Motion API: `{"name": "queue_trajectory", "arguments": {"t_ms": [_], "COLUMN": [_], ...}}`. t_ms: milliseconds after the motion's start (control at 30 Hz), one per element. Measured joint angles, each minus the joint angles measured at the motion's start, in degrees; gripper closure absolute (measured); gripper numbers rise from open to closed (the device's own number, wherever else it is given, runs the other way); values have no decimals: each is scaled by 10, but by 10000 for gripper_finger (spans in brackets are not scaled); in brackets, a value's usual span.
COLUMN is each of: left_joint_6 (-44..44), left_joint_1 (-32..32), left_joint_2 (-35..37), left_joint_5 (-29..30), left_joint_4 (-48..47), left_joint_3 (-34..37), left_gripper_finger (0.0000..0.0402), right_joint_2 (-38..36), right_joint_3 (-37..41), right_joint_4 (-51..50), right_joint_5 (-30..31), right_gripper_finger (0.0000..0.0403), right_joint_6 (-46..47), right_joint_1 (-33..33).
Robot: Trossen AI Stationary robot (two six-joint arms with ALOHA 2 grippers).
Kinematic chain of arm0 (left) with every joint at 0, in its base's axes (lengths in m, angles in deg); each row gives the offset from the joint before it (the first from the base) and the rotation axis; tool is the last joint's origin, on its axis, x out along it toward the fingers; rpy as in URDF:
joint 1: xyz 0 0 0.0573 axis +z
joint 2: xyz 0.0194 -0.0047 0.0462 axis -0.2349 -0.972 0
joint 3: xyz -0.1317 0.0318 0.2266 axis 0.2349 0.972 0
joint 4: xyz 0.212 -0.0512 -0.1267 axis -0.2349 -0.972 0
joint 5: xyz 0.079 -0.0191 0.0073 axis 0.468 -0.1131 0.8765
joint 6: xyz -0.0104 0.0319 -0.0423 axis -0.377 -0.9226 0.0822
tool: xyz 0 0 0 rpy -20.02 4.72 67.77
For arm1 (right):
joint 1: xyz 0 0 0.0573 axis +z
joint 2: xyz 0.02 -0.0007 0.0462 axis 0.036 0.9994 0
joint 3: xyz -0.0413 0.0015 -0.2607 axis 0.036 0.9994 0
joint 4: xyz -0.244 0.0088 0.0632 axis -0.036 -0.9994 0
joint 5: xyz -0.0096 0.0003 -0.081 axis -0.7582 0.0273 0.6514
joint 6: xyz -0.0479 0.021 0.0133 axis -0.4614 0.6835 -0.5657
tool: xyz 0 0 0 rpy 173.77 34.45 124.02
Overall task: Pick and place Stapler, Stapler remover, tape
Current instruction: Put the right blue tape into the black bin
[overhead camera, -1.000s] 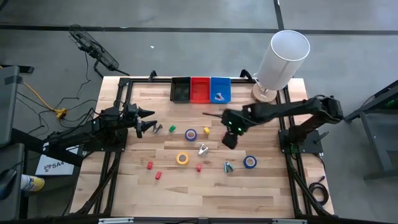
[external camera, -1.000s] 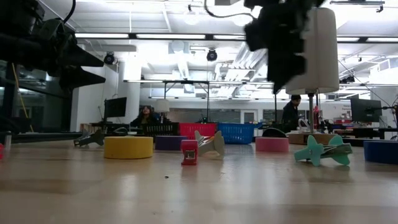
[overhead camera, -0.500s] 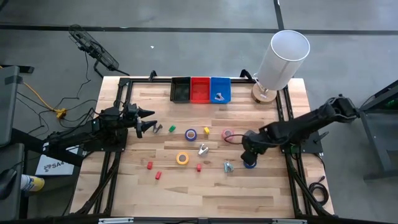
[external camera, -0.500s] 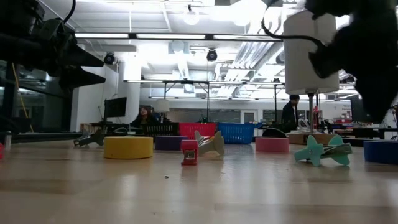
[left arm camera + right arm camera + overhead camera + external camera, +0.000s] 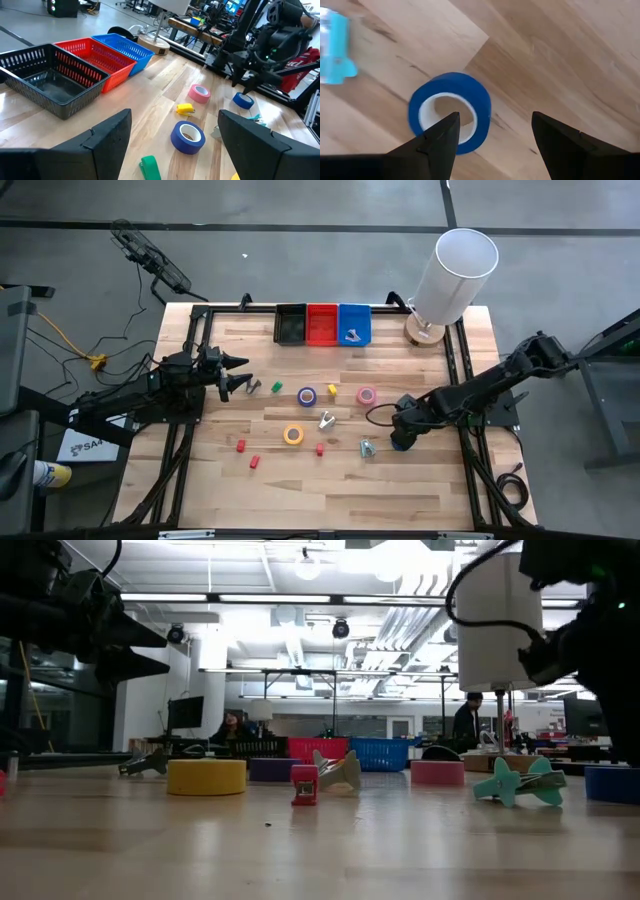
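Two spread jaws of R gripper (image 5: 490, 145) over blue tape roll (image 5: 451, 113), roll at 10 o'clock; off-centre, risk nudging it away.

Four tape rolls lie on the tabletop (image 5: 430, 480): a blue roll (image 5: 307, 395), a second blue roll (image 5: 475, 102), a pink roll (image 5: 366, 395) and a yellow roll (image 5: 293, 434).

Three baskets stand in a row: a black basket (image 5: 290, 323), a red basket (image 5: 322, 323) and a blue basket (image 5: 354, 320).

There are five small blocks: three red blocks (image 5: 240, 446) (image 5: 254, 462) (image 5: 319, 448), one green block (image 5: 277, 387) and one yellow block (image 5: 332, 390).

Three staple removers show: a teal remover (image 5: 367, 447), a pale remover (image 5: 326, 420) and one in the blue basket (image 5: 351, 335).

One small grey item (image 5: 254, 387) is too small to tell its kind.

There is one white cylinder (image 5: 452, 275).
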Motion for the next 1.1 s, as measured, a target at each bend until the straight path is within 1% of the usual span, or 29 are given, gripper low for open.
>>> {"name": "queue_trajectory", "arguments": {"t_ms": [233, 400, 600, 967, 1000, 1100], "left_joint_6": [0, 0, 0, 0, 0, 0], "left_joint_1": [0, 0, 0, 0, 0, 0], "left_joint_2": [0, 0, 0, 0, 0, 0], "left_joint_5": [0, 0, 0, 0, 0, 0], "left_joint_4": [0, 0, 0, 0, 0, 0], "left_joint_3": [0, 0, 0, 0, 0, 0], "left_gripper_finger": [110, 110, 110, 110, 110, 110], "right_joint_2": [58, 73, 71, 71, 70, 70], "right_joint_3": [0, -1, -1, -1, -1, -1], "right_joint_4": [32, 27, 19, 22, 23, 28], "right_joint_5": [-16, -20, -32, -38, -38, -37], "right_gripper_finger": [166, 186, 238, 363, 369, 369], "right_joint_6": [4, 15, 44, 94, 100, 118], "right_joint_1": [0, 0, 0, 0, 0, 0]}}
